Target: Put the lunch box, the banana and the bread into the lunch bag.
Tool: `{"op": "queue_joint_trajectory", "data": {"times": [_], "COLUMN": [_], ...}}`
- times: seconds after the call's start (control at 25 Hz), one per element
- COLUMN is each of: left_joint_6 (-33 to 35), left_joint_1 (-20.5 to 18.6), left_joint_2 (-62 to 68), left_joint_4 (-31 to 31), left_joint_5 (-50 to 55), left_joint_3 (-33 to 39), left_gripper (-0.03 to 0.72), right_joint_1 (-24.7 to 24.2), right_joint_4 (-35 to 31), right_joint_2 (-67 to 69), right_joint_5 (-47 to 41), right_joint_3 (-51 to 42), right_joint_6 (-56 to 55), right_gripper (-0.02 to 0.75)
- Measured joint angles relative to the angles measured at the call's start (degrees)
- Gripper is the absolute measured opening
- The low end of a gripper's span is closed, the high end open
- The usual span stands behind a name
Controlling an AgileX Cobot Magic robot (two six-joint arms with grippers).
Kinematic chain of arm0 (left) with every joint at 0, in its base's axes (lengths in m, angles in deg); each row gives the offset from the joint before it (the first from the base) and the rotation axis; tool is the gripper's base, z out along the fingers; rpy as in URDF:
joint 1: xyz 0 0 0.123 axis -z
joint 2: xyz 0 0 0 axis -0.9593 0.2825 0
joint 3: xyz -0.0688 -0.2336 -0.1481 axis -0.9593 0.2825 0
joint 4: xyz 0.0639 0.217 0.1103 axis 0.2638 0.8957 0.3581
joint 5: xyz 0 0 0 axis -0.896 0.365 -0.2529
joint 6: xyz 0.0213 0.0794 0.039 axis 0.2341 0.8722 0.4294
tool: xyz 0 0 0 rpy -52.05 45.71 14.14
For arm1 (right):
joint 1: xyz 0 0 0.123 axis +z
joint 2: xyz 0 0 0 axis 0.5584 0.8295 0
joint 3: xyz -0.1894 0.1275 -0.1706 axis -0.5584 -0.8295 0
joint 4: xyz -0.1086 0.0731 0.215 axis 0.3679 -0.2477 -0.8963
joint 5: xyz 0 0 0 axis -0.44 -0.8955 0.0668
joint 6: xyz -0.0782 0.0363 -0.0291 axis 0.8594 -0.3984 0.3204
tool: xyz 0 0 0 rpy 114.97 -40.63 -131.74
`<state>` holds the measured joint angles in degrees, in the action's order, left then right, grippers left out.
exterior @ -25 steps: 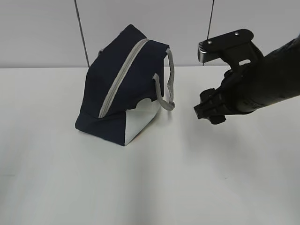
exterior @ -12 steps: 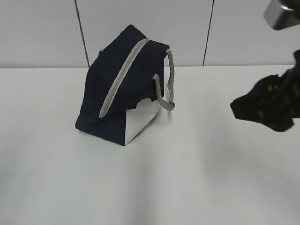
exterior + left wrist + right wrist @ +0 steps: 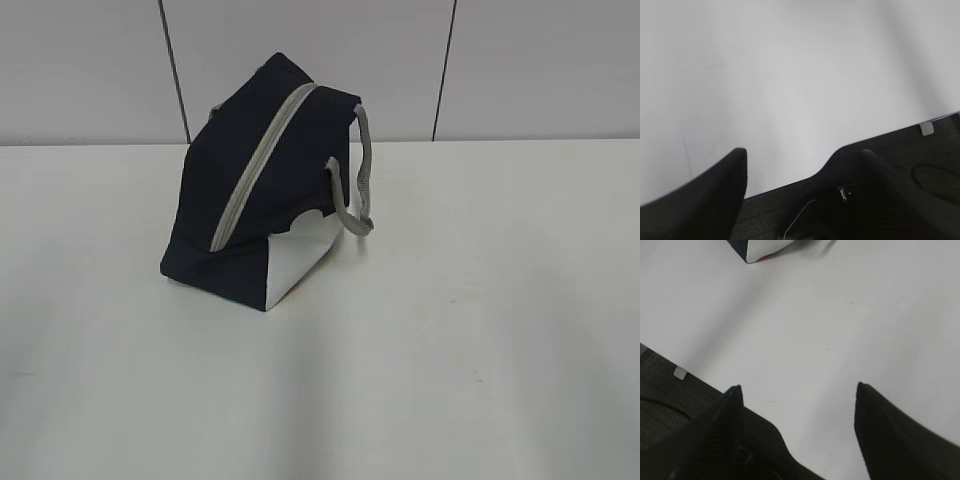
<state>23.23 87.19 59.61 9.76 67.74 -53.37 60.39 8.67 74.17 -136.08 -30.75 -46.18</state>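
Dark navy fabric lunch bag [image 3: 262, 190] with grey zipper is seen zipped, standing far-left on white counter [image 3: 480, 350]. Left claw [image 3: 805, 165] and right claw [image 3: 797, 395] are held apart, nothing gripped.

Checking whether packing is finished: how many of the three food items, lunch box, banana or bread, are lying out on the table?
0. Only the lunch bag stands on the table, its zipper shut. The items may be inside it or out of frame; that cannot be seen.
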Motion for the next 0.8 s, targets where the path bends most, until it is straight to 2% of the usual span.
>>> {"op": "queue_joint_trajectory", "data": {"times": [0.32, 0.8], "left_joint_6": [0.42, 0.54], "left_joint_1": [0.0, 0.0], "left_joint_2": [-0.02, -0.07], "left_joint_4": [0.49, 0.38], "left_joint_5": [-0.19, -0.2], "left_joint_3": [0.3, 0.29], "left_gripper": [0.466, 0.466], "right_joint_1": [0.0, 0.0], "right_joint_4": [2.48, 4.83], "right_joint_2": [-16.47, -19.42], "right_joint_5": [-11.46, -11.87], "right_joint_3": [-5.1, -7.2], "right_joint_6": [-4.44, -5.47], "right_gripper": [0.511, 0.51]}}
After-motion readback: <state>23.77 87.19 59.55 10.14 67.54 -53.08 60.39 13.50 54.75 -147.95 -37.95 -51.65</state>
